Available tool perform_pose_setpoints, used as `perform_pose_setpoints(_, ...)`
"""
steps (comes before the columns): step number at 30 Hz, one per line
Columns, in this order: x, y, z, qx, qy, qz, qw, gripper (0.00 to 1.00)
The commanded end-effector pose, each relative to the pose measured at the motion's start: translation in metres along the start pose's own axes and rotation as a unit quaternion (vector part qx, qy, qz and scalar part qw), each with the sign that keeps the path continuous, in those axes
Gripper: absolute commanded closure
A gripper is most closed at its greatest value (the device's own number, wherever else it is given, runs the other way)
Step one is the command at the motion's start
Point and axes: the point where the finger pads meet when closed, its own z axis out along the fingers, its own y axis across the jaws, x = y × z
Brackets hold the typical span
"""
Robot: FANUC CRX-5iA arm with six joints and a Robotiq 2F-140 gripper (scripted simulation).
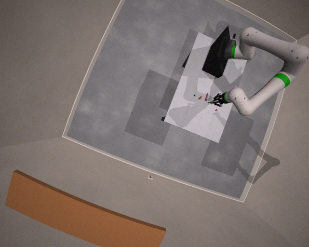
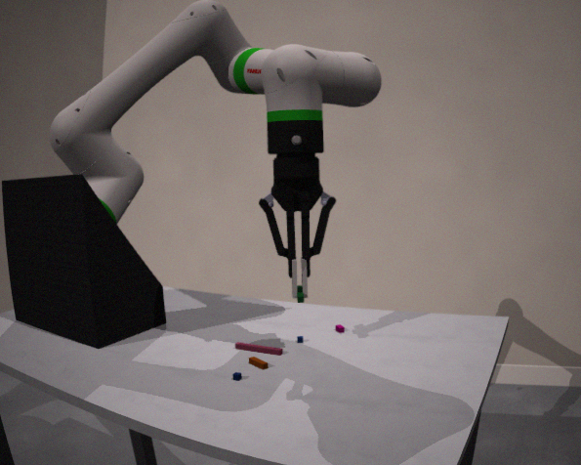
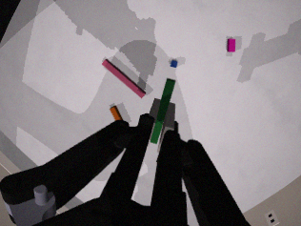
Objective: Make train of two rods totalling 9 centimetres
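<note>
My gripper (image 2: 300, 289) (image 3: 162, 111) is shut on the green rod (image 2: 300, 297) (image 3: 168, 92) (image 1: 210, 102) and holds it above the table, the rod sticking out on both sides of the fingertips. A blue rod (image 2: 300, 339) (image 3: 173, 63) lies on the table beyond the green rod's far end in the wrist view. A magenta rod (image 1: 216, 109) (image 2: 340, 328) (image 3: 231, 45) lies farther to the right. The long pink rod (image 1: 206, 97) (image 2: 258, 349) (image 3: 124, 78) lies apart from an orange rod (image 1: 200, 97) (image 2: 258, 362) (image 3: 114, 113). Another blue rod (image 1: 194, 95) (image 2: 236, 375) is hidden in the wrist view.
The white table (image 1: 199, 124) (image 2: 405, 350) carries the black robot base (image 1: 216, 58) (image 2: 55, 260) at its left in the exterior view. The pink and orange rods lie left of the gripper in the wrist view. Shadows of the arm cross the tabletop.
</note>
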Motion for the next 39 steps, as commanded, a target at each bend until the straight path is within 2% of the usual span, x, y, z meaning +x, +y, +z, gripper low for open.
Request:
perform_pose_setpoints(1, 0.0, 0.0, 0.001, 0.0, 0.0, 0.0, 1.0, 0.97)
perform_pose_setpoints(7, 0.0, 0.0, 0.012, 0.0, 0.0, 0.0, 1.0, 0.97)
perform_pose_setpoints(13, 0.0, 0.0, 0.035, 0.0, 0.0, 0.0, 1.0, 0.97)
perform_pose_setpoints(15, 0.0, 0.0, 0.035, 0.0, 0.0, 0.0, 1.0, 0.97)
perform_pose_setpoints(27, 0.0, 0.0, 0.081, 0.0, 0.0, 0.0, 1.0, 0.97)
perform_pose_setpoints(39, 0.0, 0.0, 0.088, 0.0, 0.0, 0.0, 1.0, 0.97)
